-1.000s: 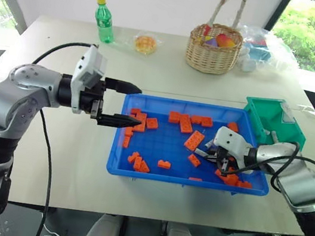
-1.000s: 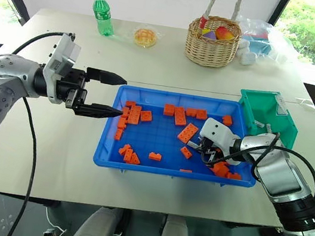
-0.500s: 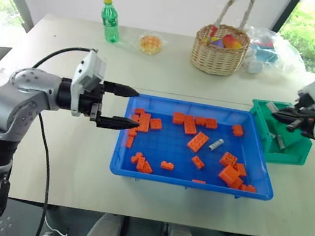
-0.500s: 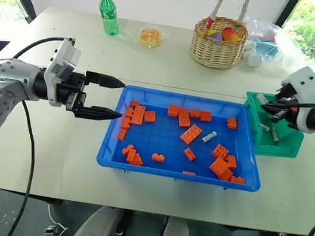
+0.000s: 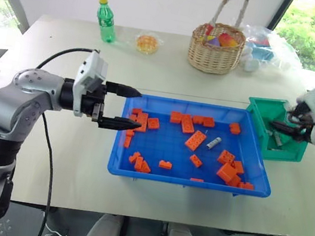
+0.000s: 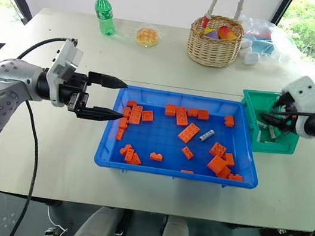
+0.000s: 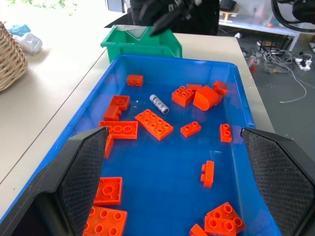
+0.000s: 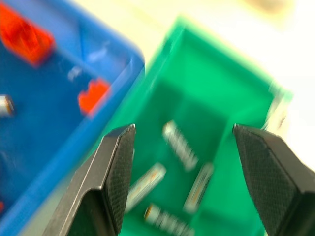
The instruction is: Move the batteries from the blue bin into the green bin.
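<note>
Surface: we work at a pale table (image 5: 152, 75) beside windows.
Right gripper (image 5: 281, 128): we hold it spread and empty above the green bin (image 5: 261, 111), batteries (image 8: 179, 145) beneath.
Left gripper (image 5: 124, 107): spread, at the blue bin (image 5: 186, 180) rim.
Remaining battery (image 5: 214, 143): among orange bricks (image 5: 195, 140).

Blue bin (image 6: 104, 145) sits mid-table, full of orange bricks (image 6: 189, 132) with one battery (image 6: 206, 135) lying a bit toward 2 o'clock from its center. Green bin (image 6: 283, 145) is right against it at 3 o'clock, right gripper (image 6: 269, 120) hanging over it. Left gripper (image 6: 115, 97), fingers spread, is at the blue bin's 9 o'clock edge. Wicker basket (image 6: 213, 45) at 12 o'clock, green bottle (image 6: 102, 4) around 11.
</note>
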{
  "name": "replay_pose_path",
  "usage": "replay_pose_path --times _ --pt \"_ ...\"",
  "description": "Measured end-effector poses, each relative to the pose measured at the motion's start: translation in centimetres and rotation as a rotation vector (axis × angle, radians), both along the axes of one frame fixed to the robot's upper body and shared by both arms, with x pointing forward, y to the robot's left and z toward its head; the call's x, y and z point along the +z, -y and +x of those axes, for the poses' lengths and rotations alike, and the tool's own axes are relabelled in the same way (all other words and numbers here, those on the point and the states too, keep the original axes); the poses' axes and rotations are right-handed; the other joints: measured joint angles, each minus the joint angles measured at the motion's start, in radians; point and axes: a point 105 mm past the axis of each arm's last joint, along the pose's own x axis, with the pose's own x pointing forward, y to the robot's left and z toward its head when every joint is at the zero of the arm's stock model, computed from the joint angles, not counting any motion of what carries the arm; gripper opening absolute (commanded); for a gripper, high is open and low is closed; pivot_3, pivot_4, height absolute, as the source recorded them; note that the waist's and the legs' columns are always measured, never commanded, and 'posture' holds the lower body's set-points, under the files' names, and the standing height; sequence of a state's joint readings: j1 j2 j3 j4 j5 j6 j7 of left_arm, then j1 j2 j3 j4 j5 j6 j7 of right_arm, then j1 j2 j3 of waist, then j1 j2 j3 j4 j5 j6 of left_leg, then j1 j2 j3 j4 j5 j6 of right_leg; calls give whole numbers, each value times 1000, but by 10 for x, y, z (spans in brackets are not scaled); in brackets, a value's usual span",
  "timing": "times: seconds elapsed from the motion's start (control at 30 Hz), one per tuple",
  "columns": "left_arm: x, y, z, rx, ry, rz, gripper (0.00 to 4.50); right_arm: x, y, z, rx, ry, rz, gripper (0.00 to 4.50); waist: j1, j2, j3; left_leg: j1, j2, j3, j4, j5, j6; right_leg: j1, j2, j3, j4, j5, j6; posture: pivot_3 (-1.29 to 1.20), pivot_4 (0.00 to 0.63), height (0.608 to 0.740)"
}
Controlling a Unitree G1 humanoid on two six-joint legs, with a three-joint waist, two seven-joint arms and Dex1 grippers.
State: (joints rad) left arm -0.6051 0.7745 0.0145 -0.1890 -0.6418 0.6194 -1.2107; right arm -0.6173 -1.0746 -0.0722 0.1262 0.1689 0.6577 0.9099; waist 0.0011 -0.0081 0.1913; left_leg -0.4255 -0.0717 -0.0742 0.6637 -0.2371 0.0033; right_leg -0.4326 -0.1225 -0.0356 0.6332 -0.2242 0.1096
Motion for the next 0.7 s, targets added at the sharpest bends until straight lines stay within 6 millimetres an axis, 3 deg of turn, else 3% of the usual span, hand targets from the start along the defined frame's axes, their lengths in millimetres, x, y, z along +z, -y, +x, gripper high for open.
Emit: replay_pose_path --times 0.07,0.13,0.23,0.37,0.7 --pt "0 0 0 -1 -3 0 4500 14 -21 7 148 45 -49 3367 -7 0 0 0 0 0 0 0 0 0 0 0 0 0 0 0 150 693" --pt "0 0 1 -1 -3 -2 4500 14 -46 10 308 40 -70 3367 -14 -1 0 1 0 0 0 0 0 1 1 0 0 0 0 0 150 693" --pt "2 1 2 -2 4 -5 4500 -10 -77 7 536 -71 -119 3367 -16 -1 0 1 0 -1 0 0 0 1 1 0 0 0 1 0 150 693" --pt "3 2 2 1 10 -10 4500 -45 -104 8 755 -240 -221 3367 -18 -1 0 0 0 -1 0 0 -1 1 1 0 0 2 4 0 150 693" --pt "-1 -3 -4 45 16 -2 4500 -85 -101 18 890 -382 -384 3367 -16 -1 0 0 0 -1 0 2 -3 0 1 1 0 3 4 0 150 693"
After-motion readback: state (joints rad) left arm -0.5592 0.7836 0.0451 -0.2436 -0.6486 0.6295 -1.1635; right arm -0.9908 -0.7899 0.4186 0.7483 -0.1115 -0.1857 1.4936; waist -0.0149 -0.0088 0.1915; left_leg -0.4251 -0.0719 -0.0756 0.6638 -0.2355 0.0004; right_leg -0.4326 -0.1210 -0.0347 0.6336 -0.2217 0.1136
